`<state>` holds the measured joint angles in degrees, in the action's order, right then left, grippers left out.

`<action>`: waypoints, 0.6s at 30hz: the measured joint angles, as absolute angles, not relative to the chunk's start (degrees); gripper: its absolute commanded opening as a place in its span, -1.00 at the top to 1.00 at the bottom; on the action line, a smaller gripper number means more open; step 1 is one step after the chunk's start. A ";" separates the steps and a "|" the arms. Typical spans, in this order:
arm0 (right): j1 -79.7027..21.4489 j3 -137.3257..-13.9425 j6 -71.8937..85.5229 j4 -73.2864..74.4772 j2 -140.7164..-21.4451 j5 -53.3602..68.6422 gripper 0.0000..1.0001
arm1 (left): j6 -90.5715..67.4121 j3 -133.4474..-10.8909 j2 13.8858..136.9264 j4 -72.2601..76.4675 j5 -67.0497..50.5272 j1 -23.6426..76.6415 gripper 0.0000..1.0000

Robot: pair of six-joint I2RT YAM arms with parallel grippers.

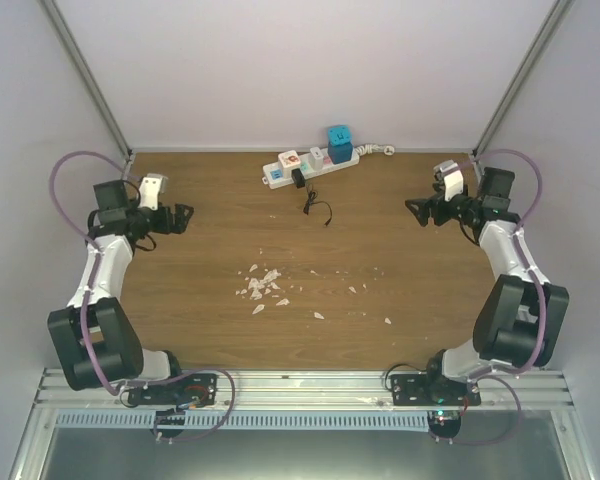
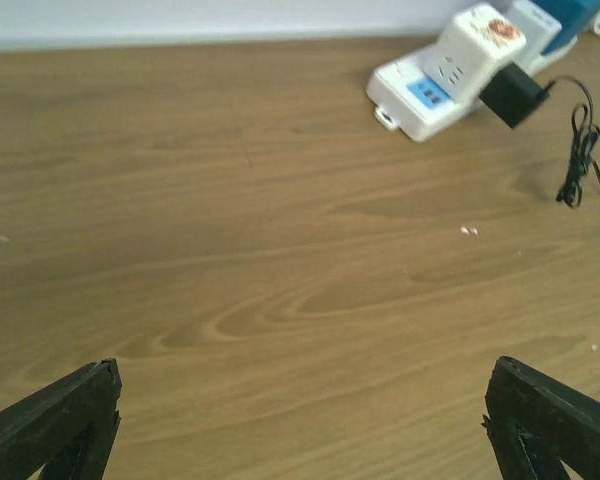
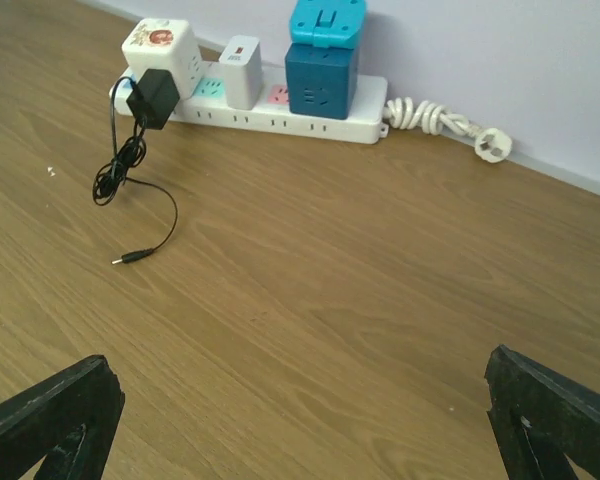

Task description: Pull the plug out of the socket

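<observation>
Socket: The long white power strip [image 1: 327,165] lies at the top centre of the overhead view, close to the back wall. Its coiled white cord [image 1: 380,150] is bunched at its right end.
Plugs: In the right wrist view a white cube [image 3: 162,50], a small white plug [image 3: 242,70] and a blue cube [image 3: 325,60] are seated in a row along the strip. A black adapter [image 3: 152,97] is pushed into the side of the white cube, and its thin black cable [image 3: 130,190] is dropped on the table in front.
Which plug: This is not settled by the task. The black adapter is judged the likeliest.
Handling: The strip is judged light, stiff and smooth, so it may slide or lift when pulled on. The plug bodies are hard and small and are held only by their prongs, so a straight pull is called for. The cable is soft and should not be used as a handle.
Hold: The plug is best pinched across its flat sides, with a bare end of the strip pinned down.
Left gripper [image 1: 183,218]: The fingers are spread wide with nothing between them, at the left of the overhead view, well apart from the strip.
Right gripper [image 1: 415,211]: It is likewise spread and empty, at the right, well apart from the strip.
Table [image 1: 400,260]: The top is wood-grained, and white scraps [image 1: 260,285] are scattered near the middle.
Progress: Nothing has been gripped yet.
</observation>
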<state>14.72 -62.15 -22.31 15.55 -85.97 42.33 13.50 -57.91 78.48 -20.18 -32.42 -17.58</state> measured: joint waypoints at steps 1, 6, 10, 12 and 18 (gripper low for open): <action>14.15 -62.11 -22.61 15.79 -86.24 42.04 -0.99 | 13.50 -57.01 78.48 -20.12 -32.12 -16.97 -0.98; 12.67 -64.01 -23.66 16.78 -90.24 41.52 -0.99 | 13.98 -54.98 78.81 -20.29 -32.08 -14.52 -0.98; 12.43 -67.85 -23.70 18.04 -95.77 41.47 -0.99 | 14.94 -55.61 81.28 -20.32 -33.95 -13.10 -0.98; 12.43 -70.32 -23.42 18.68 -98.89 41.50 -0.99 | 15.33 -57.43 84.36 -20.80 -35.66 -12.40 -0.98; 12.56 -79.70 -20.49 19.51 -108.64 41.67 -0.99 | 16.03 -65.43 94.65 -21.28 -39.72 -9.72 -0.98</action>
<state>12.56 -79.70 -20.49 19.51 -108.64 41.67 16.03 -65.43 94.65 -21.28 -39.72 -9.72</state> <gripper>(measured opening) 0.995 0.990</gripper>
